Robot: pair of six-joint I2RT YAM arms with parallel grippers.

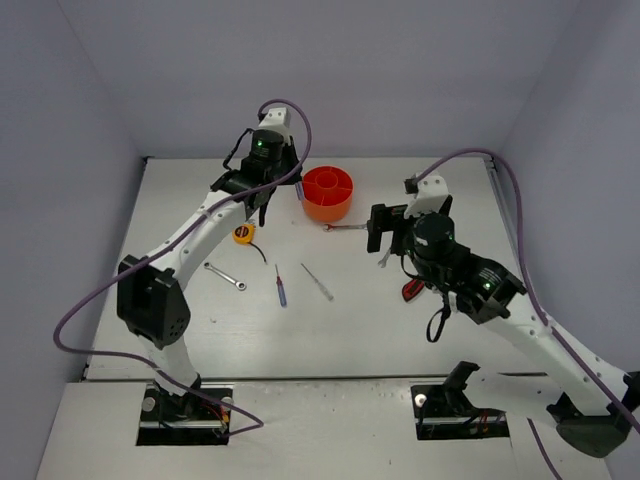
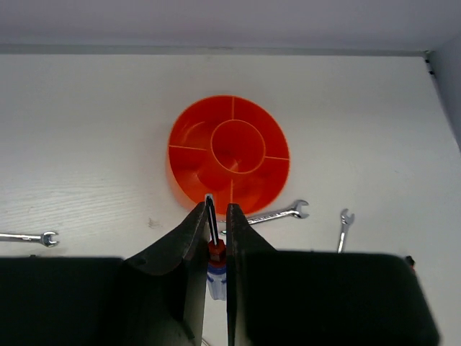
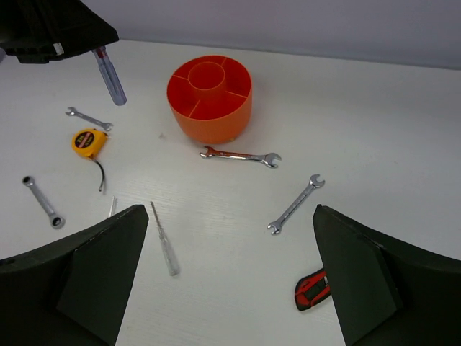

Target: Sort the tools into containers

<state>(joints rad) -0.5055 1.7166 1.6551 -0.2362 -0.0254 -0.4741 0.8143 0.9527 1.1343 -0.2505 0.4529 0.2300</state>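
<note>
My left gripper [image 2: 217, 216] is shut on a blue-handled screwdriver [image 2: 216, 263], held above the table just left of the round orange tub [image 1: 328, 192]; the tub [image 2: 230, 155] shows its dividers and looks empty. My right gripper [image 3: 227, 274] is open and empty above the table right of centre. On the table lie a yellow-black tape measure [image 1: 242, 234], a blue screwdriver [image 1: 281, 285], a clear-handled screwdriver [image 3: 164, 238], a ratchet wrench [image 1: 225, 276], wrenches [image 3: 240, 155] [image 3: 295, 205] [image 3: 88, 118], and a red-black utility knife [image 3: 312, 288].
The white table is closed in by grey walls at the back and both sides. The tub stands near the back wall at centre. The knife lies close under my right arm [image 1: 470, 280].
</note>
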